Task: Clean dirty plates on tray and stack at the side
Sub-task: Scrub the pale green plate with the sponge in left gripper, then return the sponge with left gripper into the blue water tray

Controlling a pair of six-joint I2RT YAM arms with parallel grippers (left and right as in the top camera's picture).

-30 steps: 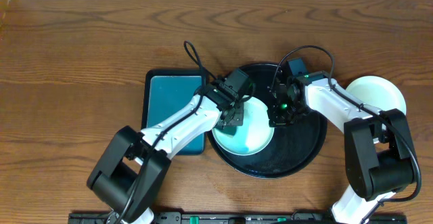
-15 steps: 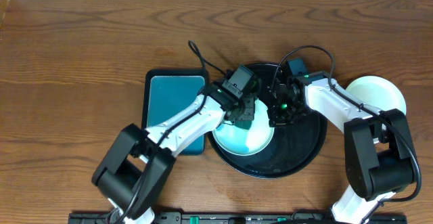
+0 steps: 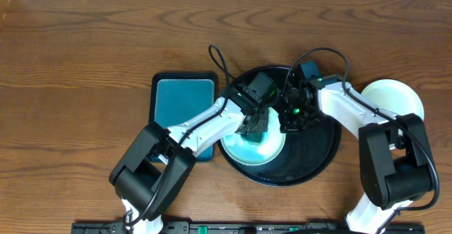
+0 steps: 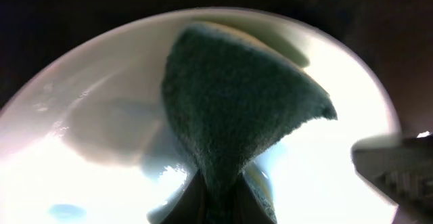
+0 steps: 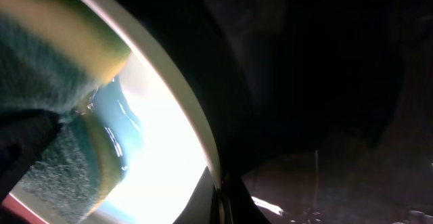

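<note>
A pale mint-white plate (image 3: 265, 149) lies on the left part of the round black tray (image 3: 318, 153). My left gripper (image 3: 256, 124) is shut on a dark green sponge (image 4: 237, 109) with a yellow backing and presses it on the plate's inside (image 4: 88, 149). My right gripper (image 3: 291, 121) is shut on the plate's right rim (image 5: 186, 126), one finger inside and one outside. A second pale plate (image 3: 392, 100) sits on the wood right of the tray. No yellow plate shows.
A rectangular teal tray (image 3: 182, 110) with a black rim lies left of the black tray, under my left arm. Bare brown wood (image 3: 85, 64) spreads to the left and across the back.
My left gripper has moved the sponge rightward across the plate, from its left part to its upper right near the right gripper. The right arm has held still.
</note>
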